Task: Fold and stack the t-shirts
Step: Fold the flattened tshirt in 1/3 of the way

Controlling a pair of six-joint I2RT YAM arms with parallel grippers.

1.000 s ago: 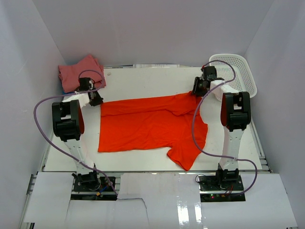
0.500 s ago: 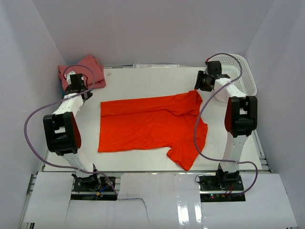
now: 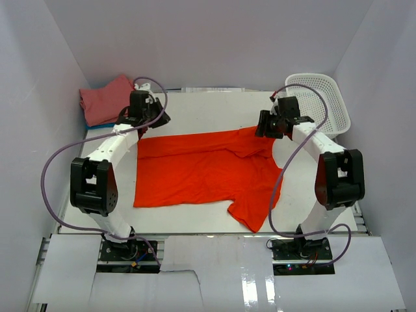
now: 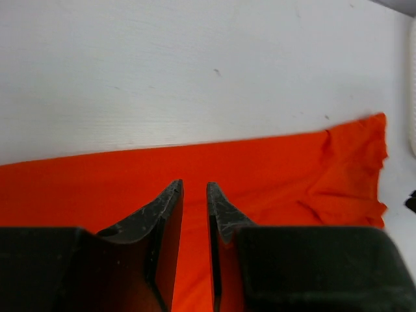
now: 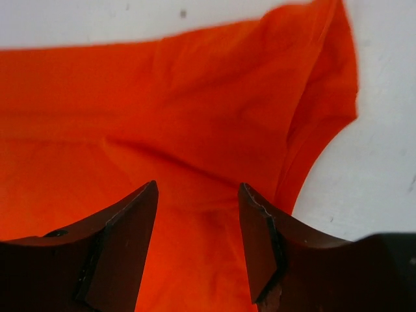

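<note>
The orange-red t-shirt [image 3: 201,172] lies spread across the middle of the white table [image 3: 208,107]. In the overhead view it fills the centre of the frame. Its body is mostly flat, with one sleeve pointing toward the lower right and the other bunched into folds at the upper right corner of the cloth.

The white mesh basket [image 3: 322,97] sits at the upper right of the frame, near the back wall and well apart from the shirt.

At the upper left, the salmon-pink t-shirt [image 3: 104,101] rests as a folded bundle by the left wall. A thin sliver of the blue t-shirt [image 3: 93,125] shows under its lower edge (too little to tell how it is folded).

The right gripper [image 5: 197,187] hangs over the bunched upper right sleeve. In its wrist view the jaws stand wide apart with only orange cloth visible below and between them, so it is released and grasps nothing.

The left gripper [image 4: 194,186] is over bare table just beyond the upper left part of the orange-red t-shirt, close to its far edge. Its fingers are parted by only a narrow slit, through which the orange cloth shows. Nothing is pinched between them. The fingertips are well above the fabric and do not touch it.
</note>
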